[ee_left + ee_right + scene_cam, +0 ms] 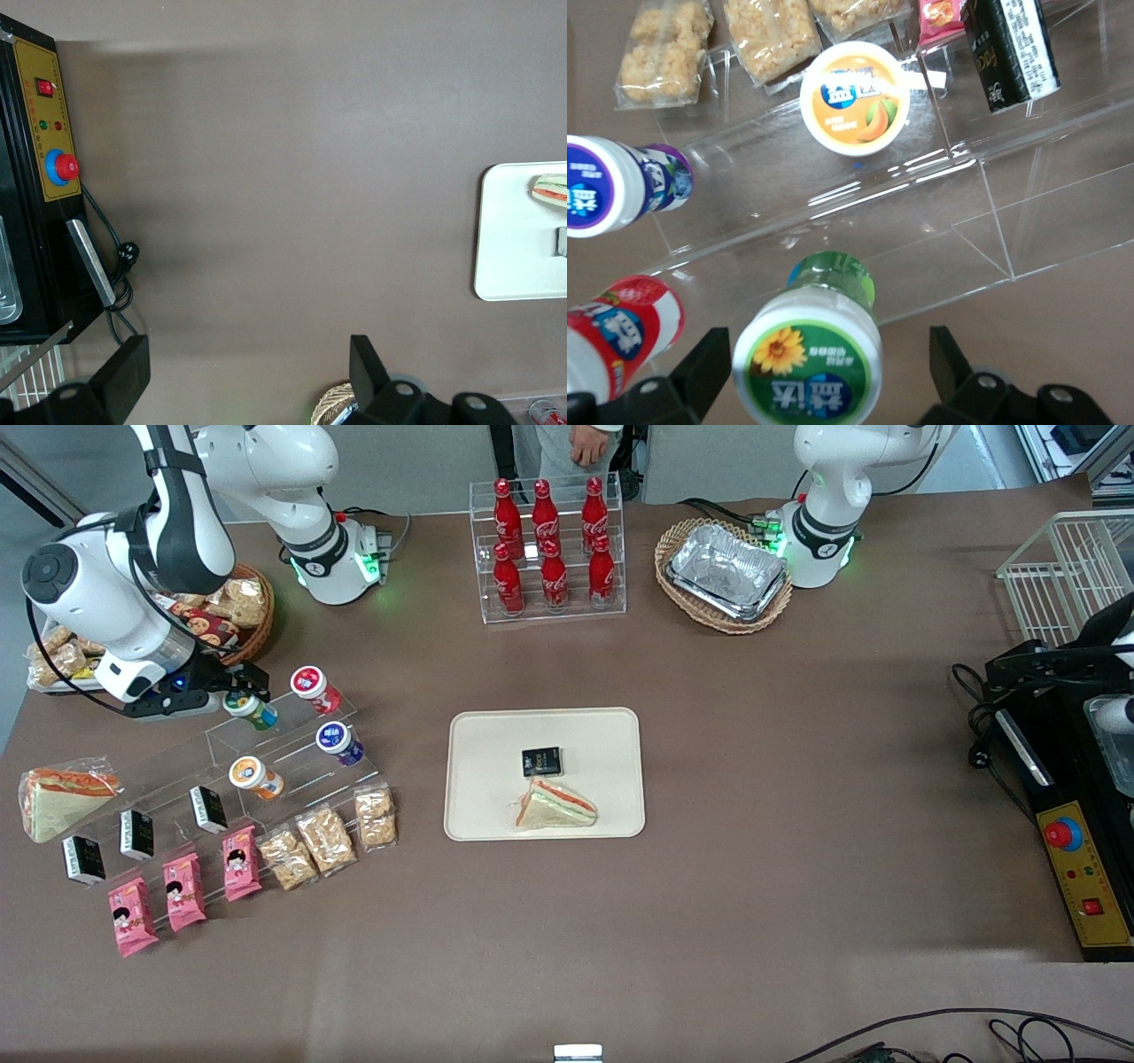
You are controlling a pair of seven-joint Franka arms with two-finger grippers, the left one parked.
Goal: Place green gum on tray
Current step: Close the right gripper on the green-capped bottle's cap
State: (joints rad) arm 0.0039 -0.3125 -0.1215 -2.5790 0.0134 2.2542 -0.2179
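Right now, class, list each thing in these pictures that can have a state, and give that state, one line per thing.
gripper: open, fingers either side of the green gum.
green gum: upright on the clear stepped stand, lid on, not yet gripped.
tray: flat on the table, holding a wrapped sandwich and a small black packet.
orange-lidded bottle: standing, closed.
red-lidded bottle: standing, closed.

The gripper [237, 693] straddles the green gum [251, 710] on the clear rack [292, 757], well apart from the tray [478, 815].
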